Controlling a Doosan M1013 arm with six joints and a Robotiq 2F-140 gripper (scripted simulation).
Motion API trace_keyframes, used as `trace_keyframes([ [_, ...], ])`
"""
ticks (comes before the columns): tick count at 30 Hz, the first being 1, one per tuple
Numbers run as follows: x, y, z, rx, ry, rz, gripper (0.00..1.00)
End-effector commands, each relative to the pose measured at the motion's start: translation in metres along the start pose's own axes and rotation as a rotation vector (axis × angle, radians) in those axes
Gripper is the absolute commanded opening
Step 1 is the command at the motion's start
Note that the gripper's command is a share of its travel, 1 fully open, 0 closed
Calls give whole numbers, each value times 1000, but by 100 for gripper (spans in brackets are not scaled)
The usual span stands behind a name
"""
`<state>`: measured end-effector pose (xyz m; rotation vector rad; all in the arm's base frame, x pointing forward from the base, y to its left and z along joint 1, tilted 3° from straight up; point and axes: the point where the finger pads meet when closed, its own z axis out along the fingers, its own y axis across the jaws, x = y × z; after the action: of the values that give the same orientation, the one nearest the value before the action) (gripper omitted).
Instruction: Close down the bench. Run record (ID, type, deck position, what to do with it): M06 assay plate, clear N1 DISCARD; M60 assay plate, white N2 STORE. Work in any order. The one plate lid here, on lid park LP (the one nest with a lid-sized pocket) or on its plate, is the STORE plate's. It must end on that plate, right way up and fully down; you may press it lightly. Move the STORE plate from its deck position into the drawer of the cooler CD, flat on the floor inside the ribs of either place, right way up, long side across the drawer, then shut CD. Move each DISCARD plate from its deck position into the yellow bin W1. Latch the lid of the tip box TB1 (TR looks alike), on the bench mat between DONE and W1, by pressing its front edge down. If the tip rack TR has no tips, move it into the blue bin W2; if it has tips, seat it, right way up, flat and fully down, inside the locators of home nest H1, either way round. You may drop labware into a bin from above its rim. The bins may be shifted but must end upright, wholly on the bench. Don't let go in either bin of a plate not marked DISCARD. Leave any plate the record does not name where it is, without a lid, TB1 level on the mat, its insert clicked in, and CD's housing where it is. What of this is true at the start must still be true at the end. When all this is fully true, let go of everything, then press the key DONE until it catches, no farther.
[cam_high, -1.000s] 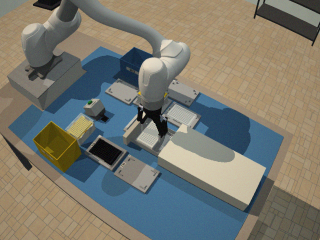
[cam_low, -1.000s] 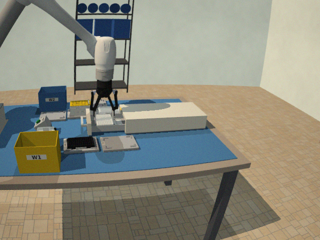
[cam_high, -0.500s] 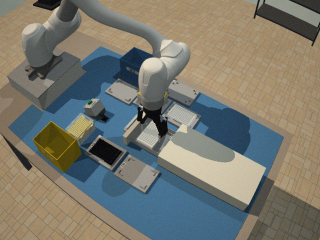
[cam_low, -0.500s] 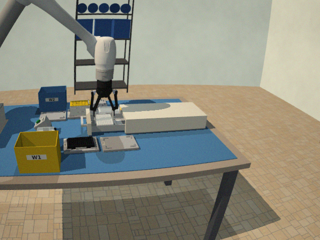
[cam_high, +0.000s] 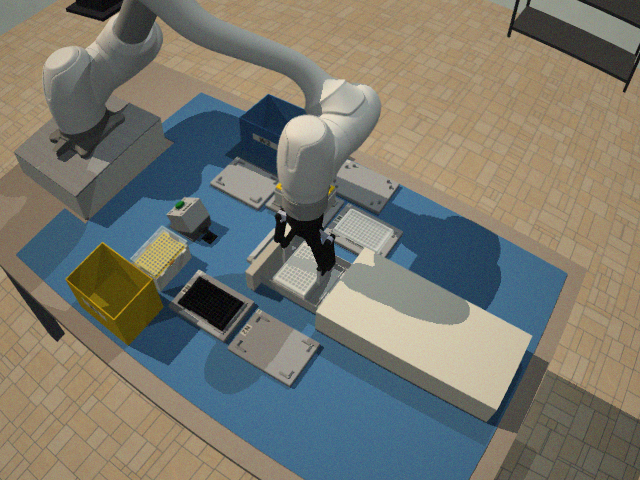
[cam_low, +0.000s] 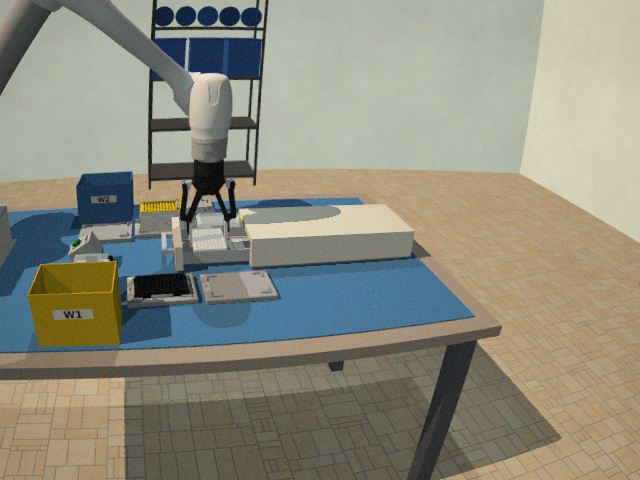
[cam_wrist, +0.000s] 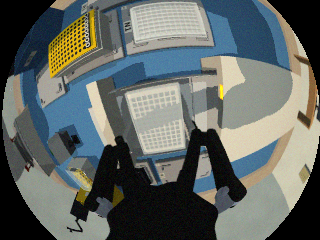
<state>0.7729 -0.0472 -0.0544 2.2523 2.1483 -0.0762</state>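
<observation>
My gripper (cam_high: 303, 253) hangs straight down over the open drawer (cam_high: 289, 276) of the cream cooler CD (cam_high: 423, 343). It is open over the white assay plate (cam_high: 297, 273), which sits low in the drawer near its front wall. The plate also shows in the wrist view (cam_wrist: 159, 120) between my fingers and in the exterior view (cam_low: 209, 240). Whether a lid is on it, I cannot tell. A pale plate (cam_high: 361, 229) rests on a nest behind the drawer. The tip rack with yellow tips (cam_low: 160, 206) stands on a nest near the blue bin W2 (cam_high: 268, 126).
The yellow bin W1 (cam_high: 111, 291) stands at the front left. Beside it is the tip box TB1 (cam_high: 160, 253), then the box with the green DONE key (cam_high: 179, 204). A black plate (cam_high: 211, 304) sits on a nest. An empty nest (cam_high: 273, 343) lies to its right.
</observation>
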Motion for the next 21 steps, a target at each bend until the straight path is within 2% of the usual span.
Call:
trace_keyframes([
  [1, 0, 0, 0, 0, 0, 0, 0],
  [21, 0, 0, 6, 0, 0, 0, 0],
])
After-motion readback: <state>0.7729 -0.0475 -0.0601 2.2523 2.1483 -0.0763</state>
